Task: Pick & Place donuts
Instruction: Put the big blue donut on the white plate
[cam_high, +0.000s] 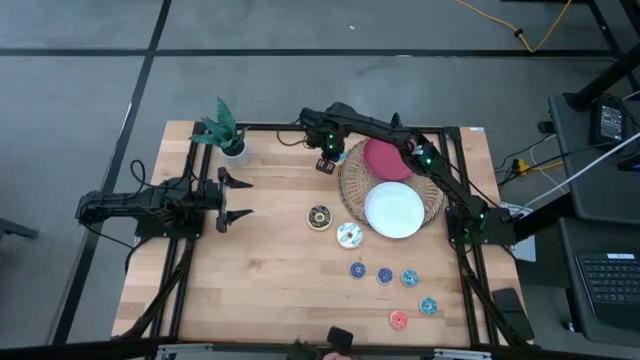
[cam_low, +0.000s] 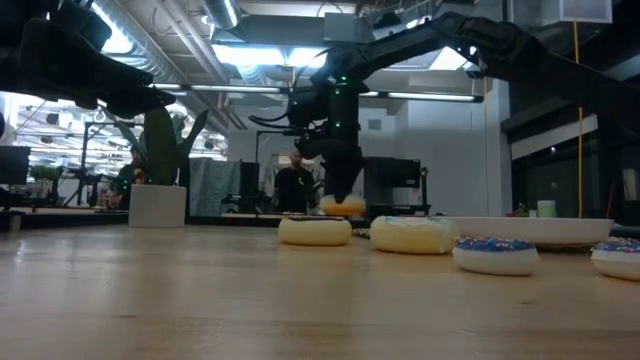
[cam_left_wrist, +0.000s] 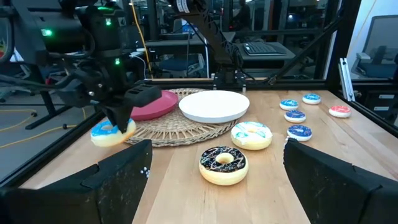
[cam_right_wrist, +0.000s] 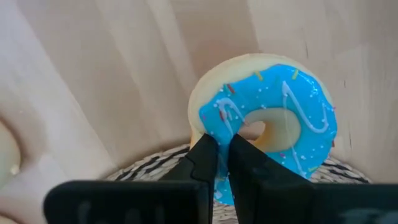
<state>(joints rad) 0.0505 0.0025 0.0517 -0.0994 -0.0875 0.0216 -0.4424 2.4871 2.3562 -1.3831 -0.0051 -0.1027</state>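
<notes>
My right gripper (cam_high: 327, 163) reaches over to the far side of the table, left of the wicker mat (cam_high: 355, 190), and is shut on the blue-iced donut (cam_right_wrist: 267, 118), which also shows in the left wrist view (cam_left_wrist: 111, 132). The chocolate donut (cam_high: 319, 217) and the white-iced donut (cam_high: 349, 235) lie flat on the table near its middle. Several small blue donuts (cam_high: 385, 275) and one red-pink donut (cam_high: 398, 320) lie flat toward the near right. My left gripper (cam_high: 246, 198) is open and empty at the left, pointing at the donuts. My right gripper pinches the blue-iced donut's ring (cam_right_wrist: 225, 134) between its two fingers, one finger (cam_right_wrist: 202, 155) at the outer rim and the other at the hole's side. The fingers come from above, pointing down. The donut hangs tilted below them, low over the table beside the mat's edge.
The wicker mat carries a red plate (cam_high: 388, 158) and a white plate (cam_high: 395, 210). A potted plant (cam_high: 225, 135) stands at the far left corner. A dark metal frame (cam_high: 185, 290) runs along the table's edges. A person (cam_low: 293, 185) stands in the room beyond.
</notes>
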